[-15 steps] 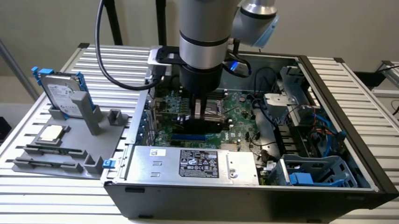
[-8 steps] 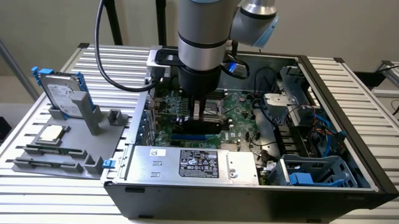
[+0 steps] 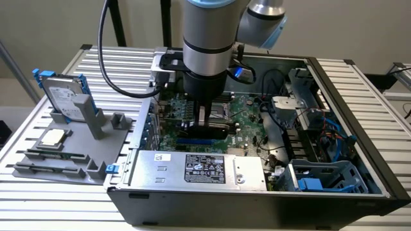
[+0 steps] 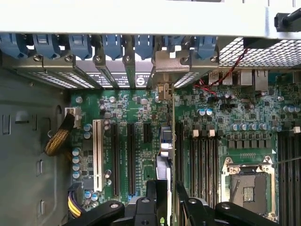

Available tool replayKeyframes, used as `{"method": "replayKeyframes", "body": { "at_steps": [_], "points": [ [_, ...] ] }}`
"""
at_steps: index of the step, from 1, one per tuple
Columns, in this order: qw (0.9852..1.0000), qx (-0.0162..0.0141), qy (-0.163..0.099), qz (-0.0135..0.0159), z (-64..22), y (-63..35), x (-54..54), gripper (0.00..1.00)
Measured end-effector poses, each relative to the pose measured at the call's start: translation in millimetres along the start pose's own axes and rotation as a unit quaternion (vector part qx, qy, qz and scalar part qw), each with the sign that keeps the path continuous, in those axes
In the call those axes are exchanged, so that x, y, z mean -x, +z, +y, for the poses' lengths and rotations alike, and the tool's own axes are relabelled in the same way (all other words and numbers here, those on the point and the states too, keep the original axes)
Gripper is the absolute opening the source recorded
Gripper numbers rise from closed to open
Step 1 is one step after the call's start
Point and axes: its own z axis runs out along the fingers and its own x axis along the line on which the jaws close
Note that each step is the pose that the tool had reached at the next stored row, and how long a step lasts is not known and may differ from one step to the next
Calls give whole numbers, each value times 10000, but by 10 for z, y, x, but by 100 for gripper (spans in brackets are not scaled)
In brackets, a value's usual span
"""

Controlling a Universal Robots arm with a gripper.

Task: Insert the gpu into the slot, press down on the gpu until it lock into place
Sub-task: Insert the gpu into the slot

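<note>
Slatted table (image 3: 385, 91), open case (image 3: 257, 207), gpu (image 3: 217, 132) in pincer (image 3: 207, 125) near blue slot (image 3: 194, 142)

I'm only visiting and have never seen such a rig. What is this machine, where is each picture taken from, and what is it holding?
The thick grey tube is a robot arm; the clamp at its end is the gripper. One picture comes from a camera off the arm, looking over an open computer case on a slatted metal table. The other comes from a camera on the wrist, looking past the gripper onto the green motherboard. The gripper is shut on the gpu, a flat black card, held edge-down right over the slot, a long blue strip. Whether the card is seated, I cannot tell. At the exterior view's left, a grey tray holds a hard drive with blue rails.
</note>
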Motion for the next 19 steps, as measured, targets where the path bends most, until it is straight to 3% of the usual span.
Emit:
{"method": "replayKeyframes", "body": {
  "at_steps": [19],
  "points": [
    [10000, 18, -75, 1, 19, 38, -4, 26]
  ]
}}
